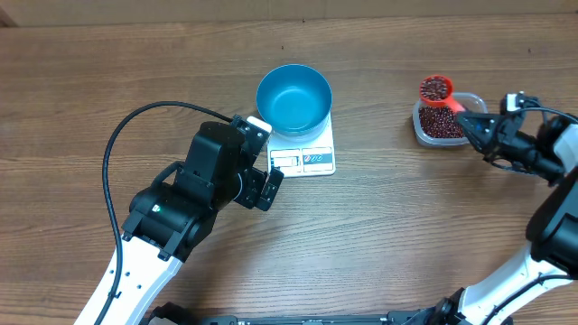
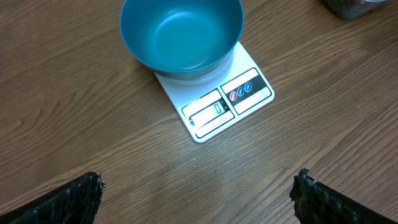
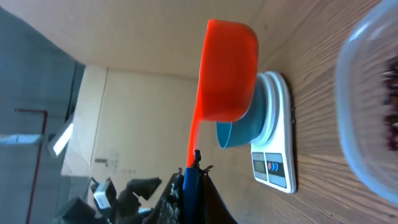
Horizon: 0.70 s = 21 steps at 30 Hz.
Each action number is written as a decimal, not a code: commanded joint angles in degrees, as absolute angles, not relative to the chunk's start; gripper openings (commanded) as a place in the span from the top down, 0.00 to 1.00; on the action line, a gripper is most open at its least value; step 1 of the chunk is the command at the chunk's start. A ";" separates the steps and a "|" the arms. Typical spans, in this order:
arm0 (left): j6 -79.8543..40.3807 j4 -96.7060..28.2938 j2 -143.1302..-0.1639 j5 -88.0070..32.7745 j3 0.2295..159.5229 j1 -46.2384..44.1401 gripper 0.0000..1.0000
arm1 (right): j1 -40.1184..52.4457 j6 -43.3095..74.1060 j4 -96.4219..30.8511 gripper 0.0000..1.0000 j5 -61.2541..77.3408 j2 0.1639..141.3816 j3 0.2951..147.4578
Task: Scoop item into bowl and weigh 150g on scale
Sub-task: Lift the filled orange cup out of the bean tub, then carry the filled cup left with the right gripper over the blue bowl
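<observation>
Mid-transfer: right gripper [image 1: 476, 128] is clamped on the orange scoop [image 1: 454, 107], which is loaded with beans [image 1: 434, 88] at the tub's [image 1: 421, 126] 11 o'clock corner. Next I'd carry it level toward 9 o'clock and clear the rim of the bowl [image 1: 293, 97], which sits on the scale [image 1: 312, 161]. Open table [image 1: 379, 181] between. Left gripper [image 2: 199, 193] sits spread wide at the scale's 7 o'clock.

We're seeing the bowl [image 1: 293, 99] sitting on the far half of the scale [image 1: 312, 152], mid-table [image 1: 108, 63]. The left gripper [image 2: 198, 190] is hanging near the scale's front-left, apart from it. The tub [image 1: 418, 128] is lying well to the scale's right, with beans [image 1: 440, 123] in it. The scoop [image 1: 451, 101] is hovering over the tub's far-left part, its handle running into the right gripper [image 1: 477, 126] at the tub's right edge.
</observation>
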<state>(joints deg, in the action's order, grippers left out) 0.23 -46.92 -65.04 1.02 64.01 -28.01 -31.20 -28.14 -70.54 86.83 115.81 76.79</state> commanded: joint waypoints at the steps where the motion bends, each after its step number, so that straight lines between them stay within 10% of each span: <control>1: 1.10 -46.74 -64.49 0.16 64.77 -27.66 0.01 | -27.68 -29.02 -69.49 0.96 89.93 116.07 76.47; 21: 1.10 -46.72 -64.49 0.16 64.77 -27.66 0.00 | -16.43 -28.75 -67.33 0.96 89.93 116.07 76.51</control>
